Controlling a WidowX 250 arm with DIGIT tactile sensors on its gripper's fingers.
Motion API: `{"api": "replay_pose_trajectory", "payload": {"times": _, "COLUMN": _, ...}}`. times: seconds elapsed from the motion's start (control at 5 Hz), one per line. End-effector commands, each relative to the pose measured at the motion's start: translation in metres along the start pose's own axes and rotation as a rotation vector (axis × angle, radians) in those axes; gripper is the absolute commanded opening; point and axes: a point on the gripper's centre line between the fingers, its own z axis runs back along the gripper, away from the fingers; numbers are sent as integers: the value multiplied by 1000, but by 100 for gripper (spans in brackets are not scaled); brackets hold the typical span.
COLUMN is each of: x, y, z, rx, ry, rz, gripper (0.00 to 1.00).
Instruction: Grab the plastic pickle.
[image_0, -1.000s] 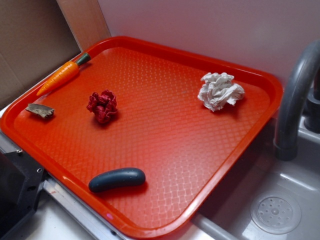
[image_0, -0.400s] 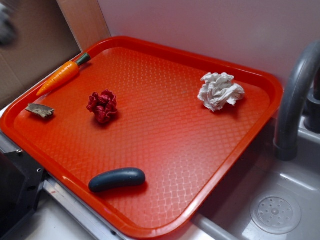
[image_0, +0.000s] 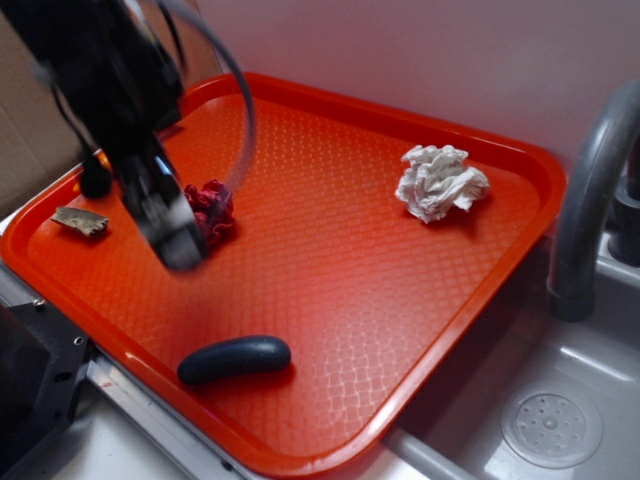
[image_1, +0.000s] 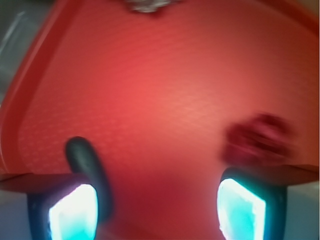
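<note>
The gripper (image_0: 172, 240), blurred at left of the exterior frame, hangs spread wide and empty over the red tray (image_0: 330, 100); the plastic pickle (image_0: 234, 359) lies lower left, near the tray's front rim.

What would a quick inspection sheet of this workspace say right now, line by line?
Surface: orange tray, textured, beside a sink.
Job's things: plastic pickle lying near the tray's front edge, untouched.
Clutter: red paper wad, white paper wad, small brown scrap; the arm covers the tray's far-left corner.
Grippers: gripper blurred, above the tray beside the red wad, jaws open and empty in the wrist view.
Cables: black cable looping from the arm.
Surroundings: grey faucet, sink drain, cardboard at left.
</note>
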Motion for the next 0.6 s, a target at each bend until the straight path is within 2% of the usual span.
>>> {"api": "replay_pose_trajectory", "payload": {"times": 0.0, "x": -13, "y": -54, "z": -14, "rx": -61, "ry": 62, "rz": -135, "gripper": 100}}
{"api": "replay_pose_trajectory", "payload": {"times": 0.2, "x": -13, "y": -62, "z": -40, "rx": 94, "ry": 213, "rz": -201, "gripper": 100}}
{"api": "replay_pose_trajectory", "payload": {"times": 0.4, "x": -15, "y": -62, "z": -50, "rx": 144, "ry": 271, "rz": -206, "gripper": 100}}
